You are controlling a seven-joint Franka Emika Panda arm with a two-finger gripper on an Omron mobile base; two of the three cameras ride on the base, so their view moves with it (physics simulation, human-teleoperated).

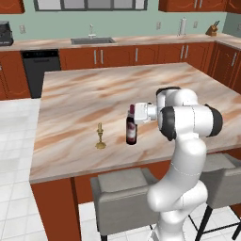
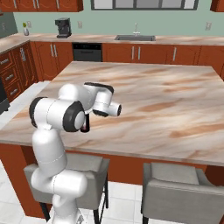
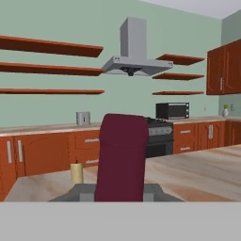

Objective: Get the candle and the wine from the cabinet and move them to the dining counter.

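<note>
Two task items stand upright on the dining counter [image 1: 94, 84]: we see the candle [image 1: 100, 137] already released, while the gripper [image 1: 132, 114] pinches the wine [image 1: 131, 128] by its neck, apparently setting it beside it.

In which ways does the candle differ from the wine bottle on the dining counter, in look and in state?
The wine bottle is dark glass with a maroon capsule; the candle is cream, in a brass-gold holder. The bottle is taller and thicker than the slim candle. The pincer is at the bottle's neck, while the candle stands free, apart to the bottle's left in the left base view. Both stand upright on the dining counter.
</note>
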